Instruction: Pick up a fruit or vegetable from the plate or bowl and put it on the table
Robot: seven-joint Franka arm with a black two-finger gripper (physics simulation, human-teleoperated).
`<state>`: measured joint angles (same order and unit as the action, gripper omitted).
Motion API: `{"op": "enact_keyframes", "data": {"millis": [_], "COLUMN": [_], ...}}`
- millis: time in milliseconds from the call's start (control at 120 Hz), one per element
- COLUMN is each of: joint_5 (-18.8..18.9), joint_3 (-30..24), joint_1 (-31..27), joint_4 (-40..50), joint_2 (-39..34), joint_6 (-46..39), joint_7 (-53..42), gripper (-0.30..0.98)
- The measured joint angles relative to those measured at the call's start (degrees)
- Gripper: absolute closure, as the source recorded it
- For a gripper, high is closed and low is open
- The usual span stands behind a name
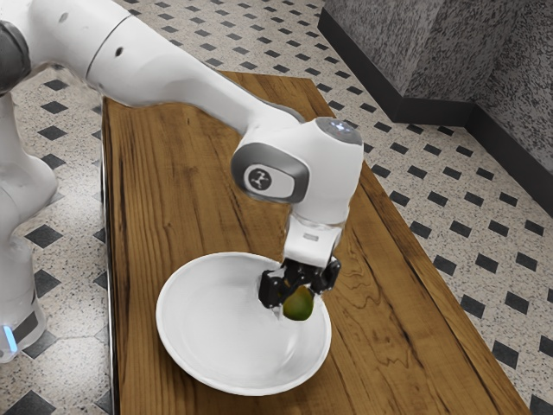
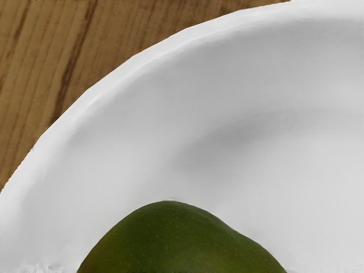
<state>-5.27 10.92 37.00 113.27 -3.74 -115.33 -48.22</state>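
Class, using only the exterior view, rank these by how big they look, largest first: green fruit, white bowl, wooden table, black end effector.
1. Wooden table
2. White bowl
3. Black end effector
4. Green fruit, partly hidden, but what shows is clearly the smallest

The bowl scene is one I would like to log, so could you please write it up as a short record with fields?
surface: wooden table
container: white bowl, upright on the table
produce: one green fruit, rounded
produce position: under the hand, toward the bowl's side at the exterior view's right
hand: black, pointing down at the bowl
grip on fruit: cannot be told
fruit lifted or resting: cannot be told
floor: pale and speckled, with dark squares
task status: fruit not yet on the table
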Motion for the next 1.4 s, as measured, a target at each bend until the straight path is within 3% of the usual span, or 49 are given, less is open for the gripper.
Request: {"op": "enact_keyframes", "data": {"millis": [208,358,483,750,1008,1183,1292,1400], "joint_5": [0.42,0.52,0.54,0.56,0.52,0.50,0.59,0.92], "joint_3": [18.95,27.40,28.91,29.58,29.63,29.64,29.55,29.51], "joint_1": [0.54,-6.02,-10.93,0.97,-2.88,-2.47,-1.79,-1.54], "joint_4": [-9.11,-9.94,-10.37,-10.33,-10.32,-10.32,-10.32,-10.40], "joint_2": [2.79,5.38,6.42,6.74,6.73,6.72,6.75,6.58], "joint_6": [0.36,0.44,0.43,0.41,0.39,0.37,0.49,0.55], "joint_7": [-1.42,-2.29,-2.87,-3.76,-4.31,-4.57,-4.79,-5.07], "gripper": [0.36,0.37,0.36,0.37,0.37,0.37,0.18,0.09]}}
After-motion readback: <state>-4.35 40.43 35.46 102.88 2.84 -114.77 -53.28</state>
